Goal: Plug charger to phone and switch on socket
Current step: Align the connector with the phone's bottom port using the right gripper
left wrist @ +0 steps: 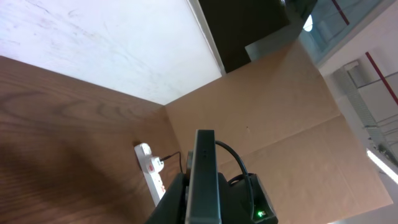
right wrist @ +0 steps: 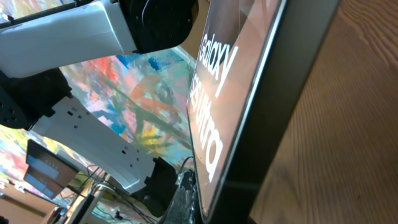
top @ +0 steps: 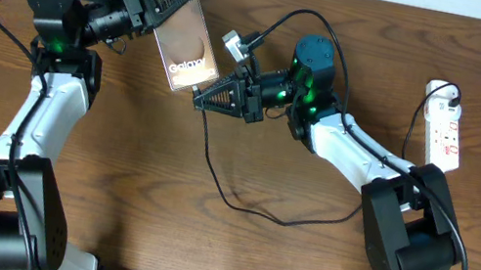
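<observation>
The phone (top: 191,47) is a brown-grey slab with white "Galaxy" text, held tilted above the table by my left gripper (top: 172,6), which is shut on its upper end. In the left wrist view the phone (left wrist: 204,162) shows edge-on between the fingers (left wrist: 204,196). My right gripper (top: 199,98) is at the phone's lower end, shut on the tip of the charger (top: 214,175), a thin black cable looping over the table towards the right arm. In the right wrist view the phone (right wrist: 230,81) fills the frame just above the fingers (right wrist: 202,205); the plug tip is hidden. The white socket (top: 445,131) lies far right.
The socket also shows in the left wrist view (left wrist: 151,169), with a white plug in its far end. The wooden table (top: 230,252) runs to a pale wall at the back. Thick black arm cables arch over both arms.
</observation>
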Action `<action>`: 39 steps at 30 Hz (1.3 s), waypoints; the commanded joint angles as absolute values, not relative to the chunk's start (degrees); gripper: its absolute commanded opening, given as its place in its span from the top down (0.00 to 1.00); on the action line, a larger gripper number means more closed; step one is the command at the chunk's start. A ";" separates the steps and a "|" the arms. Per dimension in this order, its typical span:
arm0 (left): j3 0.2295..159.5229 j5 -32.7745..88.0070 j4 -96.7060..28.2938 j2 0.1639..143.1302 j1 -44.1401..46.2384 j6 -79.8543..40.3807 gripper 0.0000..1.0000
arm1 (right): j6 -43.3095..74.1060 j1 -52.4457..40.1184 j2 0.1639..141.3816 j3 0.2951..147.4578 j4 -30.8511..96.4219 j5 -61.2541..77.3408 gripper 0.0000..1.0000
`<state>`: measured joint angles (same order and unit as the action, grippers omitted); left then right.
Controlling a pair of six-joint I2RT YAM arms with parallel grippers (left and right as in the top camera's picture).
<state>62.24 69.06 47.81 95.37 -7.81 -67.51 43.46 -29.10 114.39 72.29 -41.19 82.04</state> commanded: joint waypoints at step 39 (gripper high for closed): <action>63.51 71.81 48.53 94.30 -8.10 -67.94 0.93 | 44.80 -27.49 114.76 72.55 -41.43 79.83 0.99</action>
